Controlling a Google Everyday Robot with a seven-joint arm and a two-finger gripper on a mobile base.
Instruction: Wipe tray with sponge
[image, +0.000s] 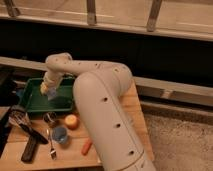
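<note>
As the arm reached across from the right, the gripper (48, 91) hung low over the middle of the green tray (34, 99), its fingers drawn together on the blue sponge (53, 95), which hung above the tray floor. The tray lay at the back left of the wooden table (137, 115). In front of it stood a small blue cup (60, 134), a round yellow-orange item (71, 121) and a fork (50, 146). An orange stick-shaped item (86, 146) lay near the arm.
</note>
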